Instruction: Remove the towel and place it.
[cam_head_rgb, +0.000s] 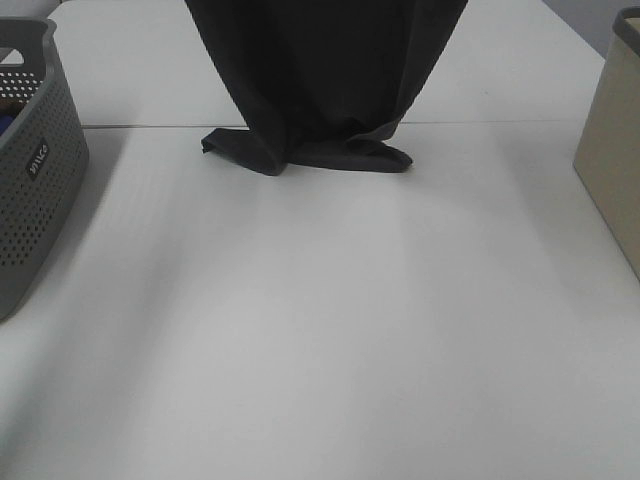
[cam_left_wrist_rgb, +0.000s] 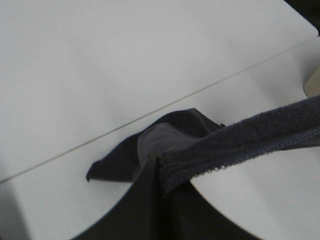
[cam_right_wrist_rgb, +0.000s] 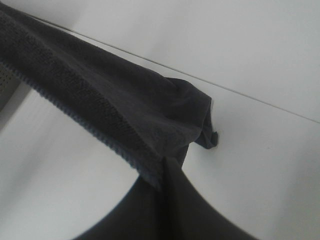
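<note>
The towel (cam_head_rgb: 320, 70) is dark charcoal terry cloth. It hangs down from above the top edge of the exterior high view, and its lower end lies bunched on the white table (cam_head_rgb: 320, 330) at the far middle. Both grippers are out of sight in that view. In the left wrist view my left gripper (cam_left_wrist_rgb: 161, 182) shows as a dark shape pinching the towel's hemmed edge (cam_left_wrist_rgb: 240, 140), which runs taut away from it. In the right wrist view my right gripper (cam_right_wrist_rgb: 162, 175) is likewise shut on the towel's hemmed edge (cam_right_wrist_rgb: 100, 100).
A grey perforated basket (cam_head_rgb: 35, 170) stands at the table's left edge. A beige bin (cam_head_rgb: 615, 150) stands at the right edge. A seam (cam_head_rgb: 520, 122) crosses the table just behind the towel's bunched end.
</note>
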